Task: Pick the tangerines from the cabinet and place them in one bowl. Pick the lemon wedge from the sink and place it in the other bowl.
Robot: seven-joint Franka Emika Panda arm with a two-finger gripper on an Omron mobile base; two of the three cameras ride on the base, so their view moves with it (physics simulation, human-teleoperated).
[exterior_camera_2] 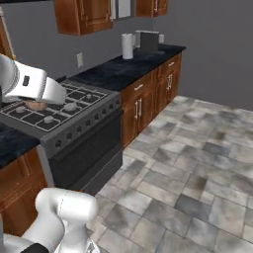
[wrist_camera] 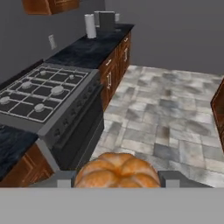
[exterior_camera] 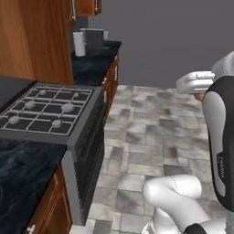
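My gripper [wrist_camera: 117, 179] is shut on one bread roll [wrist_camera: 117, 171], a round orange-tan ball with segment-like creases, which sits between the two dark fingertips [wrist_camera: 61, 180] at the bottom of the hand view. In the left base view the bread roll [exterior_camera: 199, 97] peeks out under the white hand at the right, above the tiled floor. From the right base view the bread roll [exterior_camera_2: 35, 105] hangs below the hand, in front of the stove's cooktop. The bowls, the sink and the lemon wedge are out of view.
A gas stove [exterior_camera: 45, 109] stands between black counters [exterior_camera_2: 118, 69]. A white paper roll [exterior_camera_2: 127, 46] and a dark toaster [exterior_camera_2: 148, 41] stand at the counter's far end. Reddish-brown wall cabinets [exterior_camera_2: 81, 15] hang above. A grey tiled floor [exterior_camera_2: 197, 163] spreads to the right.
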